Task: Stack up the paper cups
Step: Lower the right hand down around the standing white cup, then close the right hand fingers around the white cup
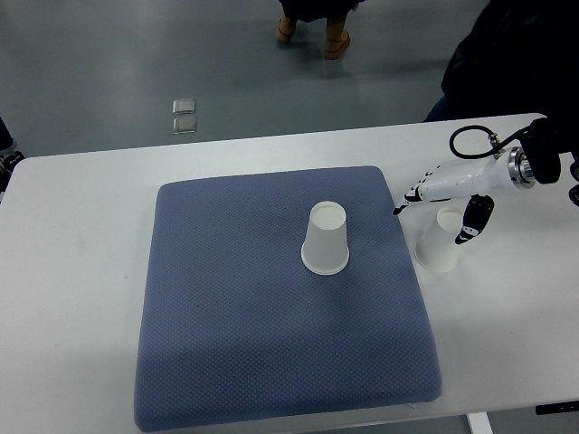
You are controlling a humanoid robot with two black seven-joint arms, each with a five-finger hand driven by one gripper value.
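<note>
One white paper cup (326, 239) stands upside down near the middle of the blue-grey mat (235, 344). A second white paper cup (438, 249) stands upside down on the white table just off the mat's right edge. My right hand (432, 224) comes in from the right and hovers just over this second cup. Its white fingers (409, 199) with black tips stretch left toward the mat. The thumb (471, 221) hangs down by the cup's right side. The hand is open and holds nothing.
The white table (81, 271) reaches beyond the mat on every side, with its front edge close below the mat. A person's boots (312, 32) show on the floor at the top. A dark-clothed person (507, 54) stands at the table's far right.
</note>
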